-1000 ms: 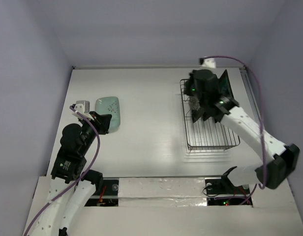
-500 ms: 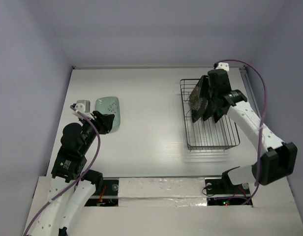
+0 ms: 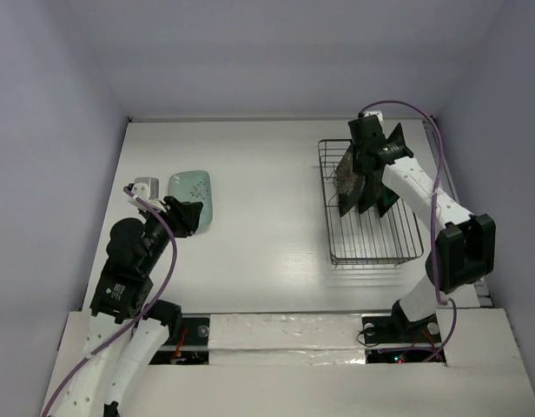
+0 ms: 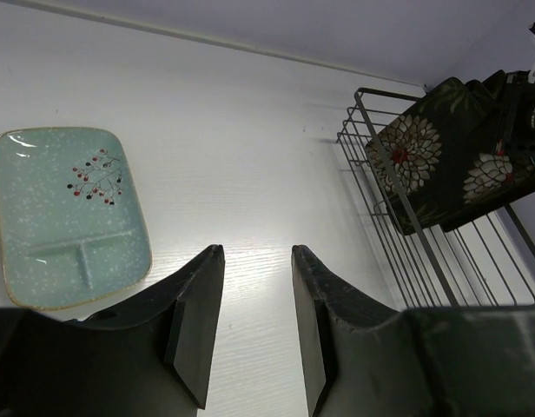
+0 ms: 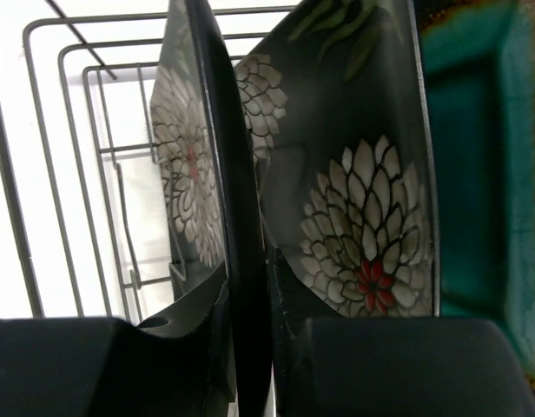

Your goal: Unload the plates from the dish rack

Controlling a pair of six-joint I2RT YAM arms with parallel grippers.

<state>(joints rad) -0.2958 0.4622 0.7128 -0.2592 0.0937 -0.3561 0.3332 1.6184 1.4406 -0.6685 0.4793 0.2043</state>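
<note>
right gripper clenched on black flower-patterned square plate in grey wire dish rack, for lift-out | left gripper jaws apart, empty

teal plate: cut by right edge | black flower plate: lower rim hidden in right gripper

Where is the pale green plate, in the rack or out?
Out: the pale green plate lies flat on the table, well left of the dish rack.

Overhead camera looks down; both close wrist views seemingly share the dish rack.
</note>
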